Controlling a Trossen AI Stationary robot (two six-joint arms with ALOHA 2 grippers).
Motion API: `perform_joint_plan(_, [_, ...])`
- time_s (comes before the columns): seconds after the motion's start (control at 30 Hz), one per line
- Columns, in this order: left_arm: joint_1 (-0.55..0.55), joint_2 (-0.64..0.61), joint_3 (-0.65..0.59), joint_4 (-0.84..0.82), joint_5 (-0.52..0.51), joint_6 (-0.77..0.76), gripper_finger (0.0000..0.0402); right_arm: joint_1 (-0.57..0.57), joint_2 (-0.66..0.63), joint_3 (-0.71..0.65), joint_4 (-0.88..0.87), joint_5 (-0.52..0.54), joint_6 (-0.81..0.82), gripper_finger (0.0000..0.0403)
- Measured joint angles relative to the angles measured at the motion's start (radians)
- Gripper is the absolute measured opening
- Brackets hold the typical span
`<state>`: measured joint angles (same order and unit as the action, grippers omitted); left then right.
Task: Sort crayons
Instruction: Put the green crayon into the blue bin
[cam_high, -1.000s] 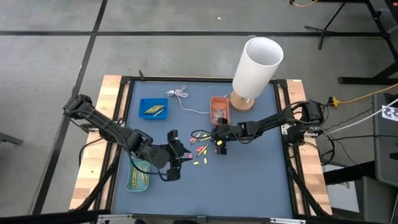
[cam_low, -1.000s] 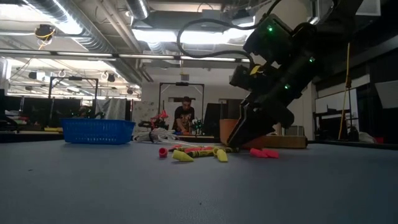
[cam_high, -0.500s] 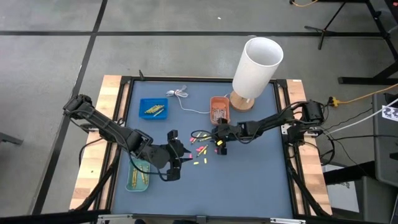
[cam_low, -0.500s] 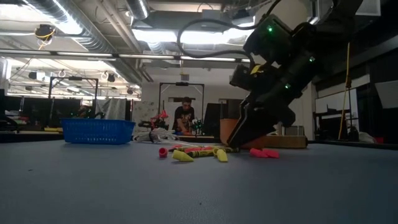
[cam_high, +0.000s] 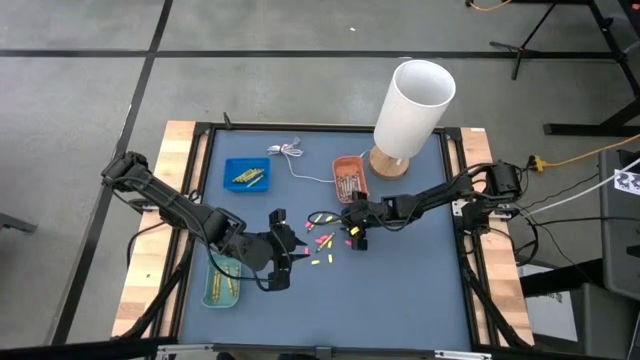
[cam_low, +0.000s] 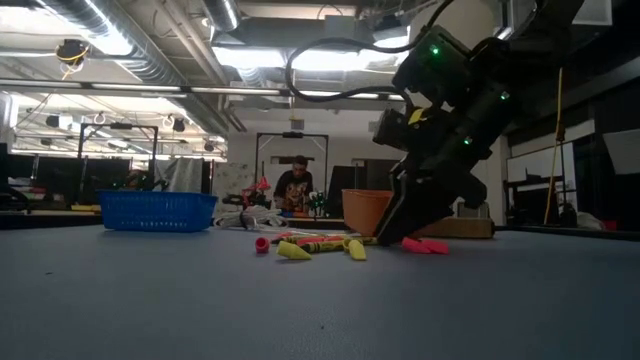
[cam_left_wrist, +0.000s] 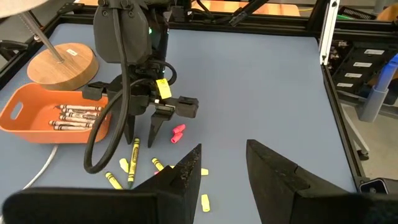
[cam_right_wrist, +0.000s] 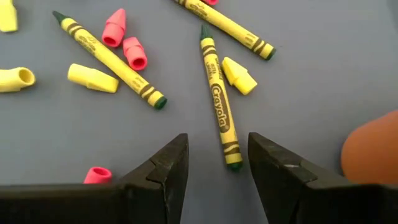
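Loose crayons (cam_high: 325, 240) lie mid-table: yellow sticks with green tips, among short pink and yellow pieces (cam_right_wrist: 124, 43). My right gripper (cam_right_wrist: 217, 171) hangs low over them, open. Its fingers stand on either side of the end of one yellow crayon (cam_right_wrist: 217, 102) without touching it; the gripper also shows in the high view (cam_high: 352, 232) and the low view (cam_low: 395, 238). My left gripper (cam_left_wrist: 224, 174) waits open above the table just left of the pile (cam_high: 283, 260), holding nothing. Trays hold more crayons: orange (cam_high: 350, 178), blue (cam_high: 246, 175), green (cam_high: 222, 283).
A lamp with a white shade (cam_high: 412, 105) and round wooden base (cam_left_wrist: 62, 62) stands at the far right beside the orange tray. A thin white cable (cam_high: 290, 152) runs along the far side. A corner of the orange tray (cam_right_wrist: 373, 149) shows close beside my right gripper.
My right gripper's fingers have tipped a little steeper over the crayons, staying open. The orange tray behind them has shifted slightly toward the table's left. The crayons lie as before.
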<state>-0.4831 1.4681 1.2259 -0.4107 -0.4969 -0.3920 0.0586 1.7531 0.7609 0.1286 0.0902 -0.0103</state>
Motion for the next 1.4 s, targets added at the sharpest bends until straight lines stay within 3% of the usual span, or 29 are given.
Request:
perform_joint_plan(0.53, [0.000,0.000,0.000,0.000,0.000,0.000,0.0111,0.000,0.000,0.000,-0.022,-0.022,0.002,0.0163])
perform_joint_plan(1.1, [0.000,0.000,0.000,0.000,0.000,0.005,0.0111,0.000,0.000,0.000,-0.025,-0.004,0.001,0.0018])
perform_joint_plan(1.4, [0.000,-0.009,0.000,-0.007,0.017,0.009,0.0111,0.000,-0.001,0.000,-0.023,-0.003,0.001,0.0014])
